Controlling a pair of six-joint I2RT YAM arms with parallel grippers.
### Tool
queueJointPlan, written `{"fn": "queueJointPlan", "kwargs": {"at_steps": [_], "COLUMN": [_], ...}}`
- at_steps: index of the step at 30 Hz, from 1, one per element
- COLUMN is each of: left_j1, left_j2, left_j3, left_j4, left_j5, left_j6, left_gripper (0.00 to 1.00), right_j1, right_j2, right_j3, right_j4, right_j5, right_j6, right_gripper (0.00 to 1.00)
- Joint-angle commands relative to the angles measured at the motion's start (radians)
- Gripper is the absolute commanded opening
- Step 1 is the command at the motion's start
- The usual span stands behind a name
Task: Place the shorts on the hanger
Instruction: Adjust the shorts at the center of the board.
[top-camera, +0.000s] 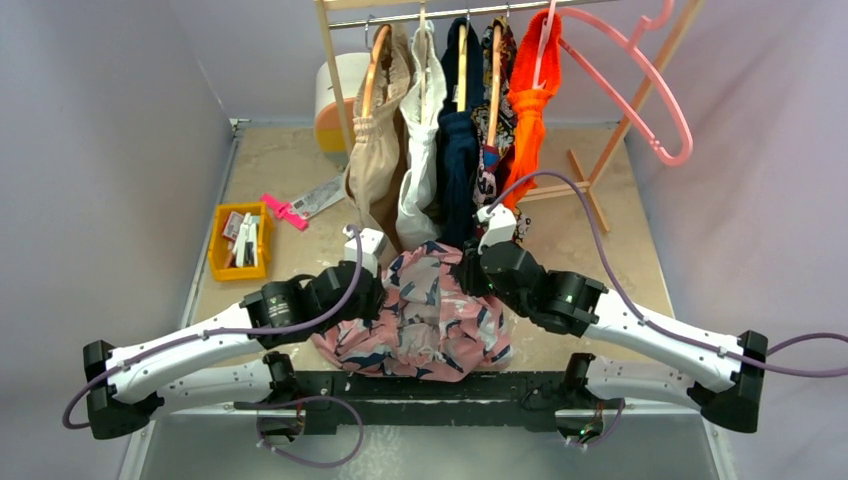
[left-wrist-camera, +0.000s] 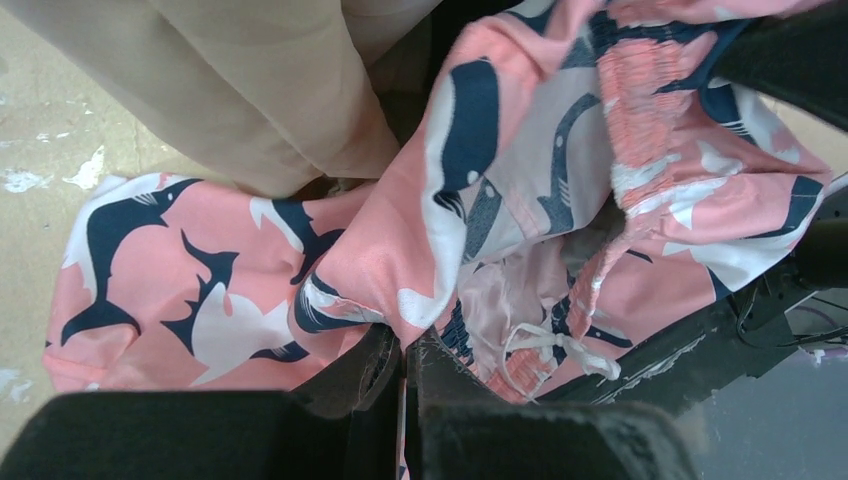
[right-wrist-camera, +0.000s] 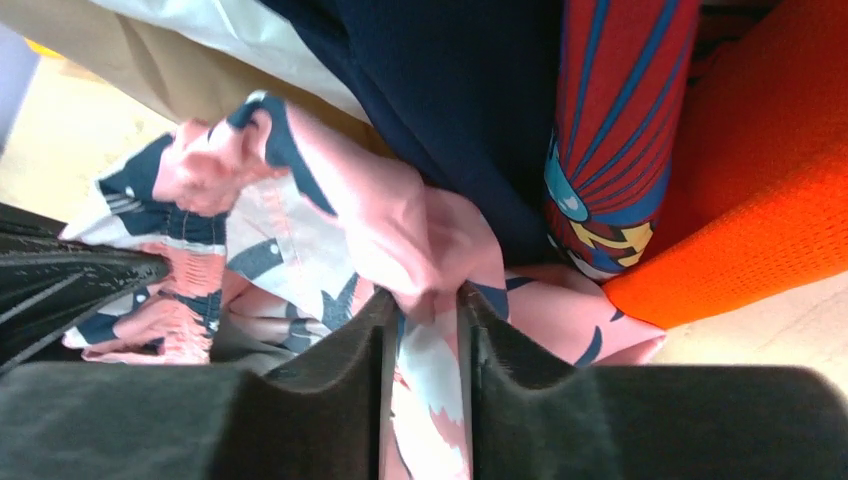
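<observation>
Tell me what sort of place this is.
Likely a robot lab test cell: plain grey walls box in a tabletop holding a wooden clothes rack and a yellow bin.

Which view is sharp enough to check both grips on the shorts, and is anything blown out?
Top external: even, soft light, slightly hazy. Left wrist: pink navy-swirl fabric shorts crisp, left tool dark and blurred. Right wrist: fabric at right tool soft; bright orange knit garment oversaturated.

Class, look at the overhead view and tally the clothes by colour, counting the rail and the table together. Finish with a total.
tan garment: 1
white garment: 1
navy garment: 1
dark patterned garment: 1
orange garment: 1
pink printed shorts: 1
Total: 6
</observation>
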Motion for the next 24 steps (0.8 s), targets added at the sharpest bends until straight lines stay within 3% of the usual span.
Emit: {"fn": "queueJointPlan", "kwargs": {"at_steps": [1, 3, 8, 16, 24], "left_j1": [0.001, 0.001, 0.002, 0.001, 0.001], "left_j2": [0.018, 0.037, 0.105, 0.17, 0.113], "left_j3": [-0.017, -0.024, -0.021, -0.001, -0.038], "left_j4": [0.128, 0.168, 0.252, 0.277, 0.274], "left_j5": [-0.009, -0.003, 0.011, -0.012, -0.031], "left_j6": [-0.04, -0.053, -0.076, -0.087, -0.113], "left_gripper": [0.0, 0.0, 0.0, 0.0, 0.0], "right_j1": [0.001, 0.001, 0.001, 0.019, 0.098], "right_j2": [0.006, 0.0, -0.05, 0.008, 0.165], "right_j3": [0.033, 0.036, 0.105, 0.221, 0.202], "right_j4": [-0.031, -0.079, -0.101, -0.116, -0.135], "right_j5": [0.026, 0.025, 0.038, -0.213, -0.145], "right_j6": [-0.035, -0.05, -0.15, -0.253, -0.152], "right_gripper": [0.39, 0.49, 0.55, 0.46, 0.46]}}
